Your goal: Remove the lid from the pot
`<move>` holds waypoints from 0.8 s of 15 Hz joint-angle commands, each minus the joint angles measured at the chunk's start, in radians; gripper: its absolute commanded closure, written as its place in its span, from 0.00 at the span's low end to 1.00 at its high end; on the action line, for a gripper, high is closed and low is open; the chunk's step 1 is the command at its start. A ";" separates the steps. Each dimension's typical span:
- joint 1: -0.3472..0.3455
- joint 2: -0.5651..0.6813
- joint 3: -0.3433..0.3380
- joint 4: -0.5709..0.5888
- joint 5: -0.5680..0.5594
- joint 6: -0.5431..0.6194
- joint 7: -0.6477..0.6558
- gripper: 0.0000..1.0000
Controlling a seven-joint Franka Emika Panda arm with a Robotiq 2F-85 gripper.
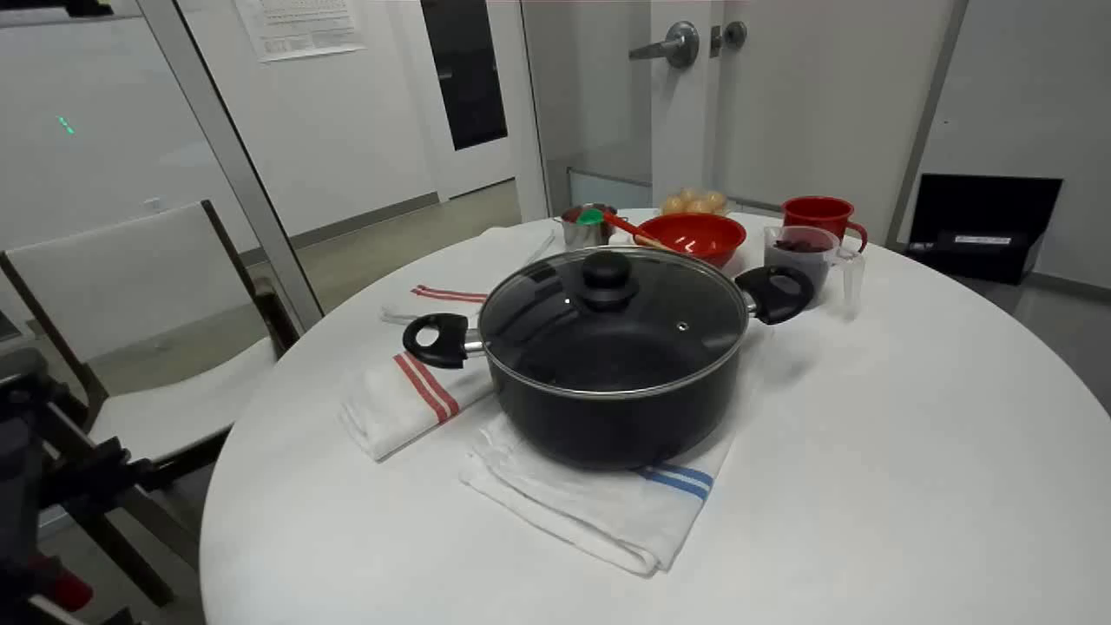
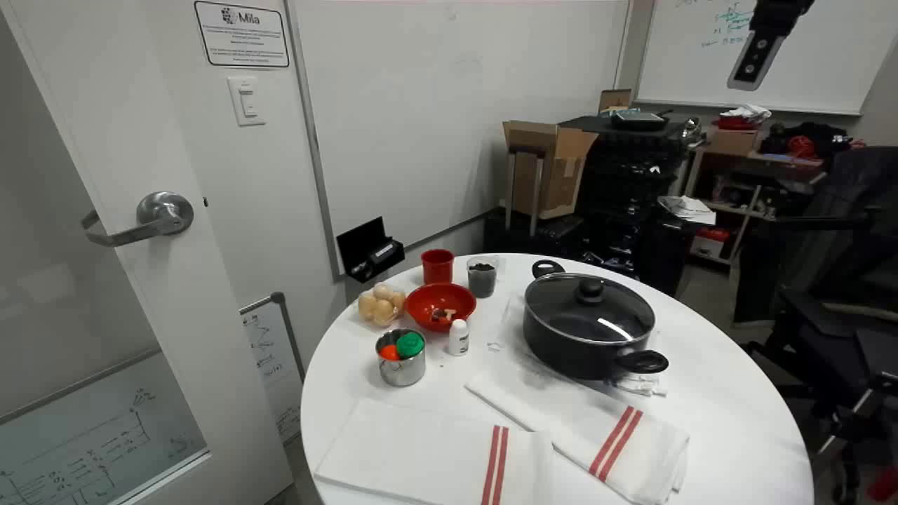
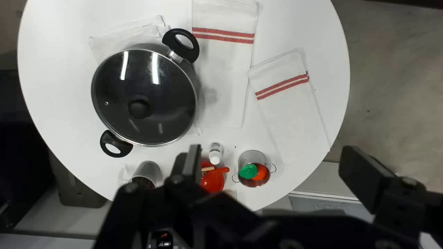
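Fingers (image 3: 363,178) of the gripper (image 3: 273,166) stand nearest in the wrist view, spread wide, holding nothing. Lid (image 1: 610,330) sits level on the pot (image 1: 616,425) in both exterior views. Relative to the fingers, both are well below and, in the wrist view, beyond the left-hand tip. On the table (image 3: 57,69), steel cup (image 3: 250,157) shows below the gap between the fingers; bottle (image 3: 215,152) near the left-hand one; red bowl (image 3: 213,183) partly hidden behind it.

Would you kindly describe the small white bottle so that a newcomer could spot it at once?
On the round white table, find the big black pot. The bottle stands between it and the small metal pot, near the red bowl. Unlike those vessels, it is white, slim and capped.
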 commanded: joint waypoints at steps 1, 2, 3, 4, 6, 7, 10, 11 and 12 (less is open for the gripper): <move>0.014 0.001 -0.013 0.001 -0.006 -0.002 0.005 0.00; 0.014 0.001 -0.013 0.001 -0.006 -0.002 0.005 0.00; 0.014 0.001 -0.013 0.001 -0.006 -0.002 0.005 0.00; 0.014 0.001 -0.013 0.001 -0.006 -0.002 0.005 0.00; 0.014 0.001 -0.013 0.001 -0.006 -0.002 0.005 0.00; 0.014 0.013 -0.016 0.011 -0.004 -0.008 -0.002 0.00; 0.007 0.078 -0.042 0.048 0.017 -0.025 -0.023 0.00; 0.005 0.104 -0.053 0.061 0.024 -0.032 -0.032 0.00; 0.003 0.143 -0.070 0.080 0.037 -0.041 -0.046 0.00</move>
